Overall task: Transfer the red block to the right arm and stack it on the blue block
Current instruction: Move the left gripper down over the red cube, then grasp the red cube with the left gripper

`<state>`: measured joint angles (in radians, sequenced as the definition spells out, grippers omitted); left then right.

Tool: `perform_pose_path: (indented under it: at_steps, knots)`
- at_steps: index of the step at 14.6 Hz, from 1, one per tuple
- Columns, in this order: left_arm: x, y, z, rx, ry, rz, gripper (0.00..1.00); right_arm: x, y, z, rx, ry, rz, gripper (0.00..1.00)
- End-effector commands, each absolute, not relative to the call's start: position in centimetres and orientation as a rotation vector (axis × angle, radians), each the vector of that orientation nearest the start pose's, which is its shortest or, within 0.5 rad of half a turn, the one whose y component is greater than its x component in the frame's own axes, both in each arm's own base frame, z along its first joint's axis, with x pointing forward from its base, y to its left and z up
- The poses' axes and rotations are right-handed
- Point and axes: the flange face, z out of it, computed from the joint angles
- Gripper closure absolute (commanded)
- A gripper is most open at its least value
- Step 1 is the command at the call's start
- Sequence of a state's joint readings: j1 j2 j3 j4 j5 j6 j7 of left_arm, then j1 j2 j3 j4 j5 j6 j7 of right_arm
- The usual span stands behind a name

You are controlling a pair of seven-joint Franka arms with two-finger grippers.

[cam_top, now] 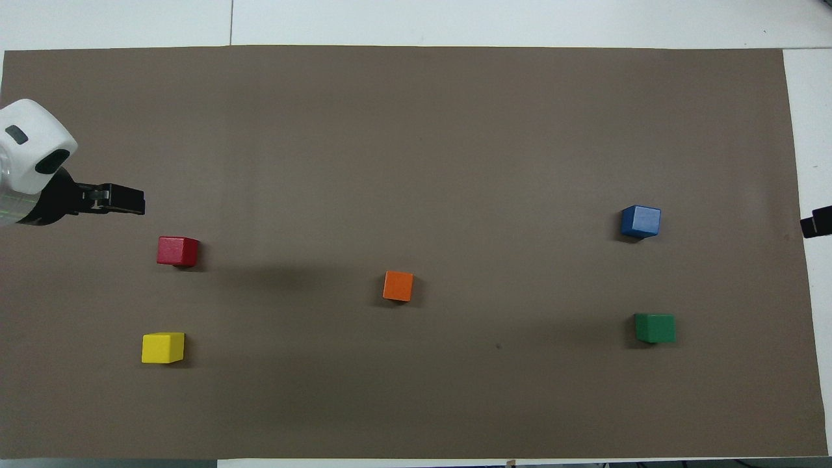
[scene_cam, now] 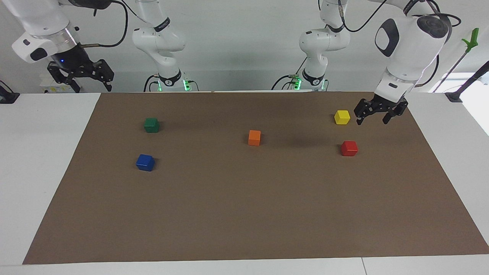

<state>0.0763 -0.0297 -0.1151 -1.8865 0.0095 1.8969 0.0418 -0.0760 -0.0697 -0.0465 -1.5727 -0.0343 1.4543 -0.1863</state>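
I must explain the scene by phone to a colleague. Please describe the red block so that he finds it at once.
On the brown mat, look toward the left arm's end, where the open left gripper hangs. Two cubes lie there: the red block is the one farther from the robots; the yellow block is nearer to them. It is bright red, unlike the orange block at mid-mat.

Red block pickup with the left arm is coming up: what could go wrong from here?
1. The open left gripper hangs in the air beside the red block; coming down on the red block, it might clip the yellow one.
2. The blue block sits askew, so the stack may land off-centre.
3. The green block stands near the blue one; the right gripper could nudge it.
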Motion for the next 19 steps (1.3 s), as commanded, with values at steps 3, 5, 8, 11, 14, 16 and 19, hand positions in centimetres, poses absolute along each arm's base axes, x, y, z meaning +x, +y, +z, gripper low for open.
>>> perform_pose_path:
  at_steps: [3, 5, 8, 11, 14, 16, 19]
  knots:
    - [54.5, -0.6, 40.6, -3.136, 0.125, -0.051, 0.0, 50.3, -7.0, 64.0, -3.163, -0.118, 0.11, 0.0]
    - [53.9, -0.3, 37.7, -3.139, 0.116, -0.056, 0.0, 49.1, -6.7, 61.7, -3.157, -0.18, 0.098, 0.0]
    - [54.4, -0.2, 35.4, -3.142, 0.131, -0.042, 0.0, 48.1, -5.7, 58.5, -3.043, -0.24, 0.058, 0.0]
    - [53.6, -0.3, 33.3, -3.142, 0.131, -0.064, 0.0, 48.8, -4.2, 56.0, -2.874, -0.173, 0.022, 0.0]
    - [52.6, -0.2, 31.6, -3.143, 0.131, -0.071, 0.0, 49.0, -2.3, 52.9, -2.652, -0.063, -0.002, 0.0]
    - [52.6, -0.2, 30.7, -3.146, 0.124, -0.043, 0.09, 48.8, -1.5, 51.3, -2.487, 0.014, -0.003, 0.0]
    - [52.2, -0.2, 31.1, -3.147, 0.098, 0.104, 1.0, 48.4, -0.8, 49.4, -2.25, -0.002, -0.057, 0.0]
